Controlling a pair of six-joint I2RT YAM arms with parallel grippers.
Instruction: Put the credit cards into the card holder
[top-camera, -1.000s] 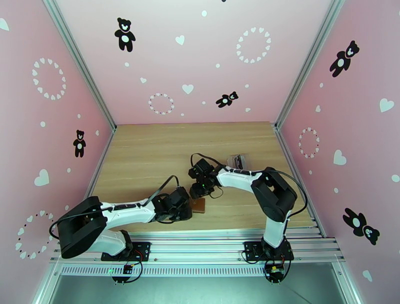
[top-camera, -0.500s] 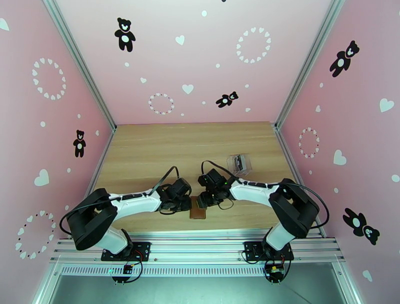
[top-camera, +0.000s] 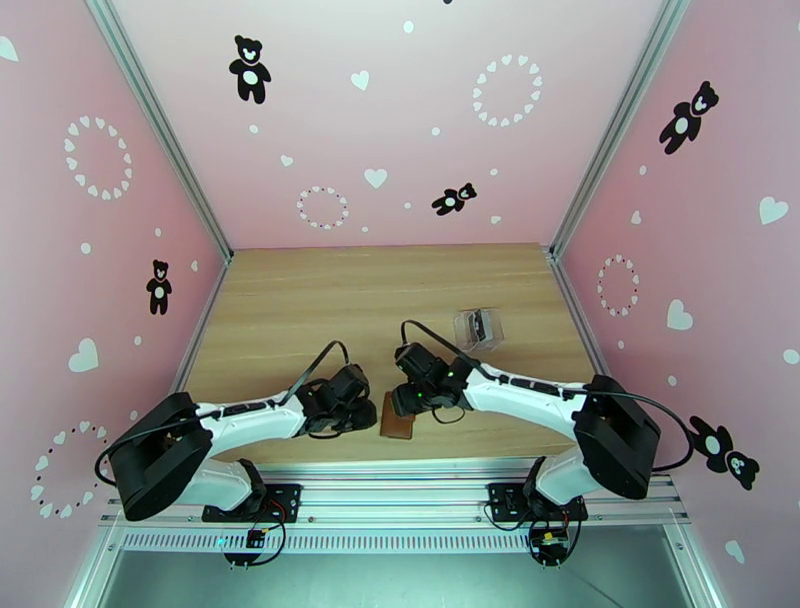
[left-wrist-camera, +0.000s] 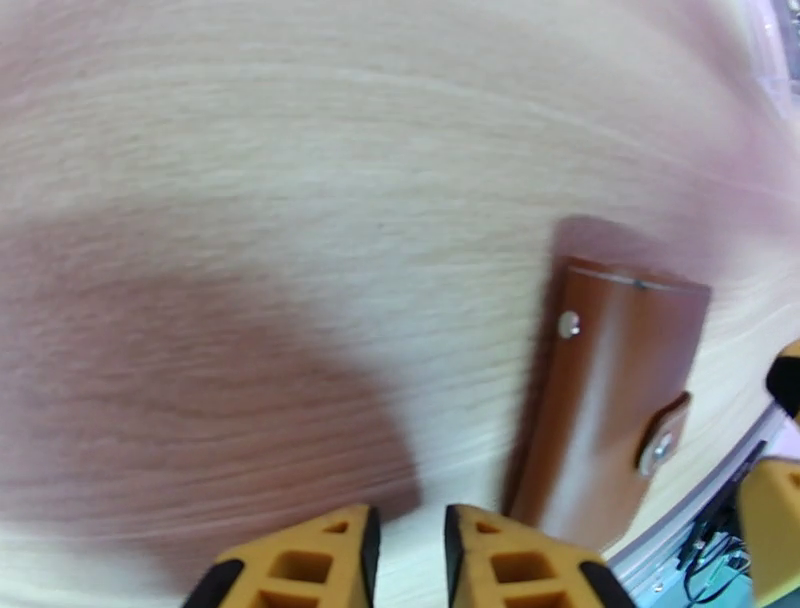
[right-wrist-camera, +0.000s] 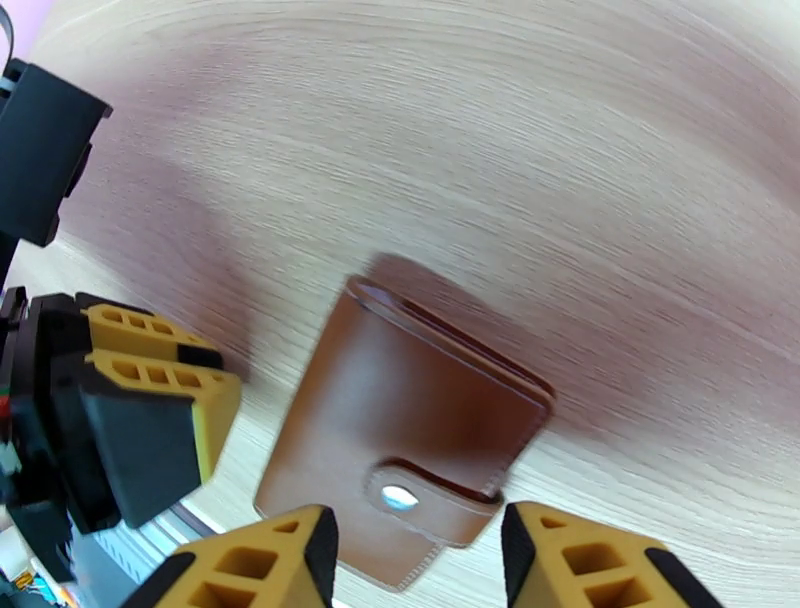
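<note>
The card holder is a small brown leather wallet lying closed near the table's front edge, snap tab fastened. In the right wrist view the card holder lies just under my right gripper, whose fingers stand open on either side of the snap tab. My right gripper hovers at the wallet's far end. My left gripper sits just left of the wallet, apart from it. In the left wrist view the left gripper is slightly open with nothing between its fingers, and the card holder lies to its right. No loose credit cards are in view.
A clear plastic box stands at the back right of the wooden table with something dark inside, too small to identify. Pink walls enclose the table. An aluminium rail runs just in front of the wallet.
My right arm has stretched out and lowered its gripper toward the near edge, over the wallet. My left gripper has drawn back leftward off the wallet. The wallet has barely shifted.
</note>
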